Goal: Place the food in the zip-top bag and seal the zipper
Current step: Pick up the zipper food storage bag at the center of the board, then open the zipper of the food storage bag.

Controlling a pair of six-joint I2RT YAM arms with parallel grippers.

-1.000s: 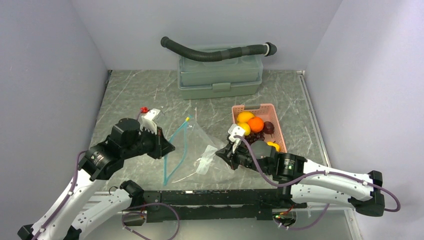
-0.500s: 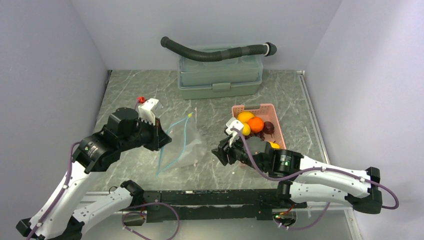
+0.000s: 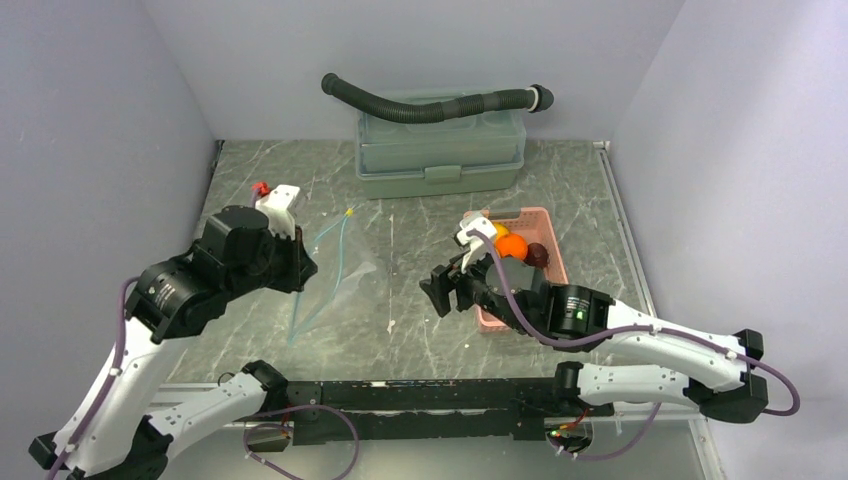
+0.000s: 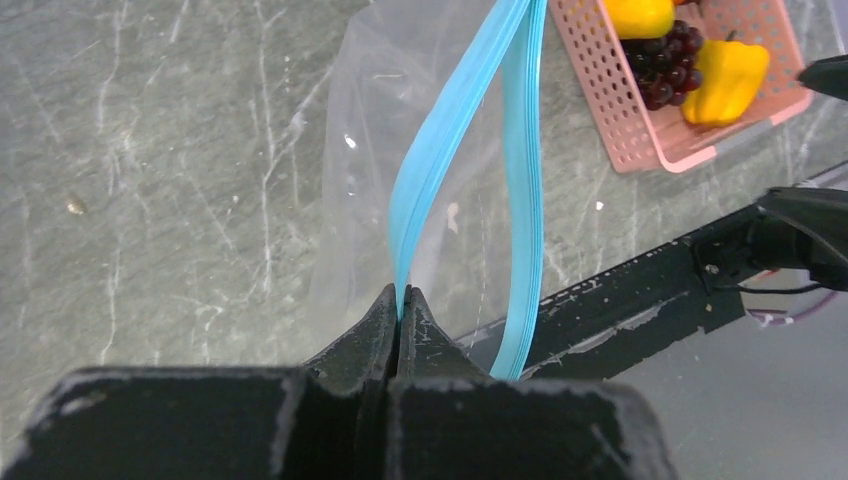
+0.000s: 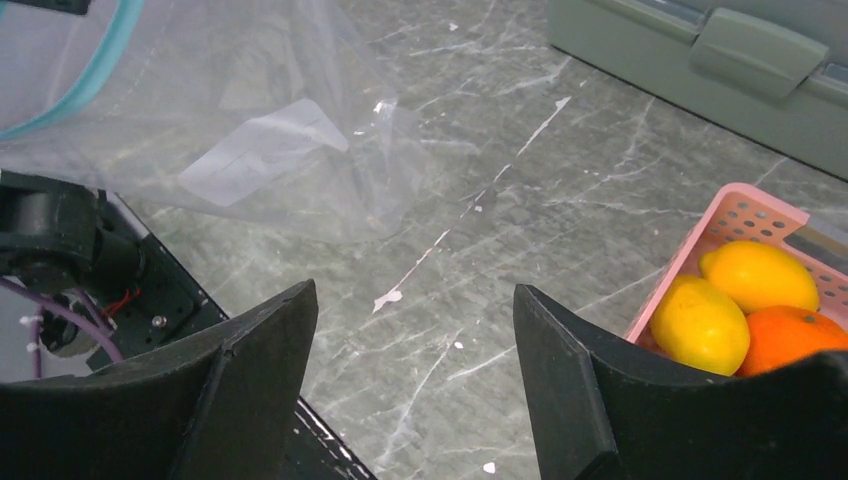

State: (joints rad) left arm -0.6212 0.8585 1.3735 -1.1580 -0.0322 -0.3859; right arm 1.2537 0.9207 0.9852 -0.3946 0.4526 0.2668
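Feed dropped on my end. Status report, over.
Left pincer shut on zipper, bag mouth gaping. Right pincer open, empty, by pink basket. Food all in basket. Green box at rear, no obstruction.

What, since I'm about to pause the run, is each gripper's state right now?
Left gripper: closed on the zipper of the zip-top bag.
Right gripper: open, holding nothing.

Pale lavender walls (image 3: 100, 100) close in the left, back and right of the frame. The grey marble-patterned tabletop (image 3: 420, 210) is evenly lit. At upper centre, a sage-green lidded box (image 3: 440, 160) carries a dark corrugated hose (image 3: 430, 106).
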